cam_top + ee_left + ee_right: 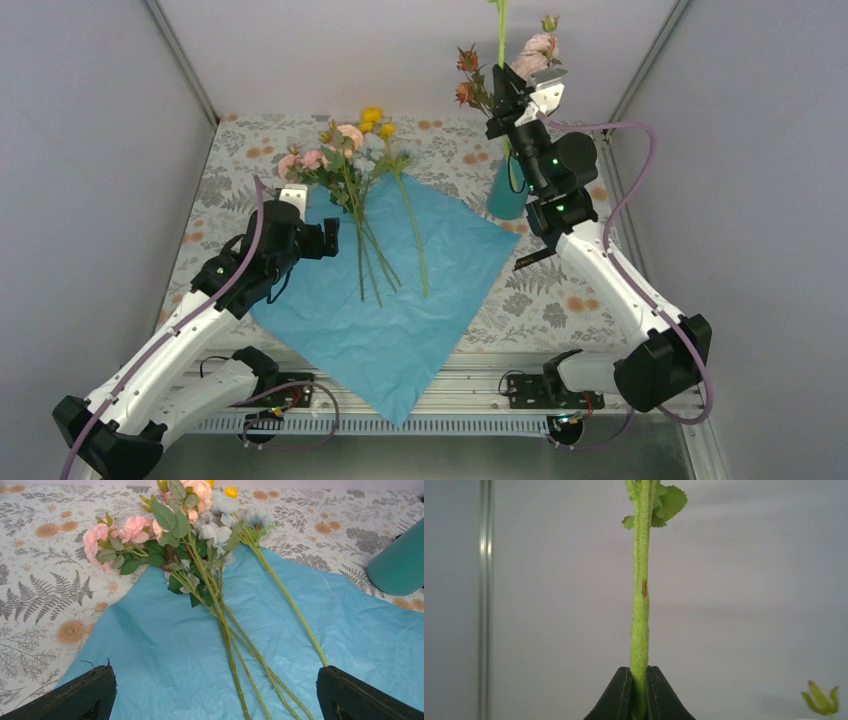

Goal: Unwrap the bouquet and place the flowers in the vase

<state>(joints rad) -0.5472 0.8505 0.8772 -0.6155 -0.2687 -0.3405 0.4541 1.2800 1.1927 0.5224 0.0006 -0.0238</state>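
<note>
Item, nearest edge: mounting rail (470, 385), on which both arm bases were bolted, overlapped in the middle by one corner of the blue paper sheet (400, 320).

Item, left: left gripper (328, 240), jaws spread wide with nothing between them, held well above the left part of the sheet and pointed toward the stems.

Item, centre: the sheet, crinkled, laid open and flat as a diamond on the floral-print tablecloth (560, 290).

Item, centre: flowers (350, 150), unwrapped and laid loose. The green stems were fanned across the sheet. The pink, peach, pale-blue and yellow heads were spread past its far corner onto the cloth. One stem with a yellow head was set slightly apart on the right.

Item, right of centre: vase (507, 190), teal, stood upright on the cloth just beside the sheet's right corner.

Item, right: right gripper (505, 92), raised above the vase, jaws closed tight on a single upright green stem (640, 605). The lower end of that stem was hidden by the arm. A pink rose (540, 45) and orange-red blooms (467, 65) were seen close beside the gripper.
</note>
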